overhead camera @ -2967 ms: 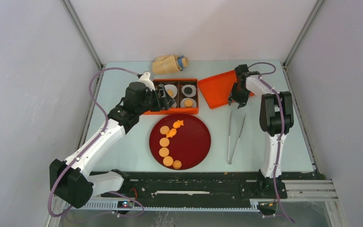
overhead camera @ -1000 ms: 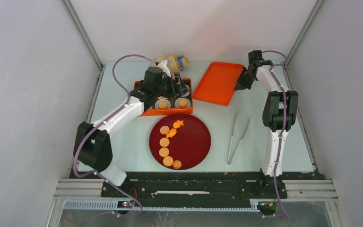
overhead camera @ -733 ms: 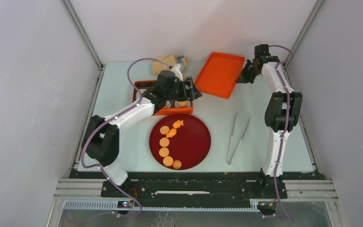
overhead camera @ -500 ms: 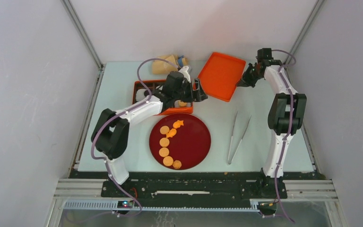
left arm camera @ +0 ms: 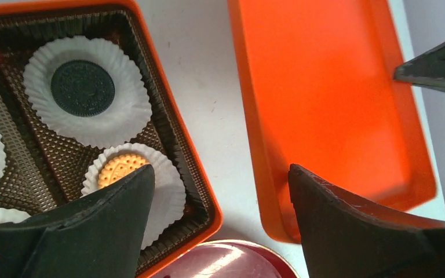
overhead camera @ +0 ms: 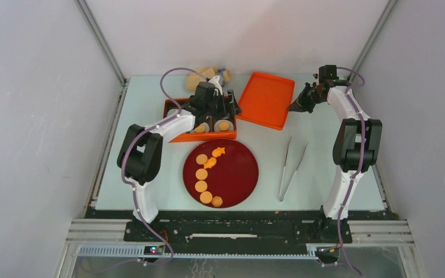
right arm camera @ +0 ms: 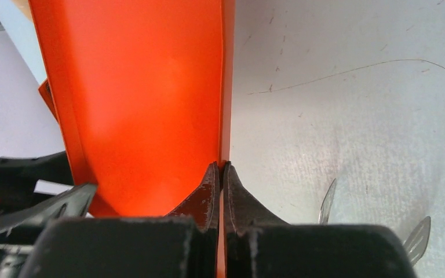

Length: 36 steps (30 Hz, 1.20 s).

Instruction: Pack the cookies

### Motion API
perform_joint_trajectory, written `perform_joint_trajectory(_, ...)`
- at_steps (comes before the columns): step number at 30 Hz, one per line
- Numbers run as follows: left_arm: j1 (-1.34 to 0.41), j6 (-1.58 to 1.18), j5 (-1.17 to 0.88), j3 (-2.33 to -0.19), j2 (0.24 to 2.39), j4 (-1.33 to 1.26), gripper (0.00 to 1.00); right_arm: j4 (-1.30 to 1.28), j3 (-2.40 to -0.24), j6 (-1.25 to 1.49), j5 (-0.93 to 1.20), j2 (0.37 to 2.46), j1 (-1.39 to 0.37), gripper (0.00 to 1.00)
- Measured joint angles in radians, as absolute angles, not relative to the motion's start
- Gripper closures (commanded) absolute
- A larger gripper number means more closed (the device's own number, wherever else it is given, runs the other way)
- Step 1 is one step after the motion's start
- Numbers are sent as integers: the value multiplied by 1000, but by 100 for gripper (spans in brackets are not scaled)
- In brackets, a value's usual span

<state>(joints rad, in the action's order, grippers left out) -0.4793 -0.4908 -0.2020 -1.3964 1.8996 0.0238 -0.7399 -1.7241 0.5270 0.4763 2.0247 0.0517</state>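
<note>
Several orange-tan cookies point(overhead camera: 201, 174) and star pieces point(overhead camera: 219, 152) lie in an arc on the dark red plate point(overhead camera: 237, 174). The orange box point(overhead camera: 185, 138) holds white liners with a black cookie point(left arm camera: 83, 88) and a tan cookie point(left arm camera: 119, 168). My left gripper point(overhead camera: 230, 108) point(left arm camera: 220, 171) hangs open over the gap between the box's right edge and the orange lid point(left arm camera: 330, 98), holding nothing. My right gripper point(overhead camera: 297, 106) point(right arm camera: 221, 166) is shut on the right rim of the orange lid point(overhead camera: 266, 99) point(right arm camera: 150, 87).
Metal tongs point(overhead camera: 290, 168) lie on the table right of the plate, their tips point(right arm camera: 327, 202) showing near my right gripper. A tan bag point(overhead camera: 208, 74) lies behind the box at the far edge. The enclosure's walls stand close on both sides.
The right gripper kept the lid just to the right of the box. The left arm swung right across the box toward the lid, drew back slightly, and opened wider.
</note>
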Motion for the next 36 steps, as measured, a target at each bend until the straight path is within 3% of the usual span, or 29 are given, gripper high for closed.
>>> perform_joint_trajectory(10,-473,-509,-338,-1396,1996,-70,11,-677,-1650,530,569,2016,49,100)
perform_joint_trajectory(12,-473,-527,-374,-1396,2001,-105,16,-662,-1635,531,590,2016,41,100)
perform_joint_trajectory(13,-473,-535,-389,-1396,2001,-117,21,-655,-1629,532,597,2016,37,100)
perform_joint_trajectory(16,-473,-567,-430,-1396,2001,-158,57,-626,-1612,538,615,2016,29,100)
perform_joint_trajectory(20,-457,-625,-469,-1396,2001,-211,98,-606,-1585,535,606,2016,28,100)
perform_joint_trajectory(27,-448,-664,-506,-1396,2004,-271,100,-599,-1576,511,601,2016,22,100)
perform_joint_trajectory(31,-446,-664,-509,-1396,2005,-262,100,-614,-1581,452,500,2003,-20,76)
perform_joint_trajectory(32,-445,-664,-509,-1397,2005,-251,100,-626,-1581,428,435,1988,-48,66)
perform_joint_trajectory(36,-434,-665,-521,-1417,2005,-180,100,-672,-1575,329,102,1888,-207,48)
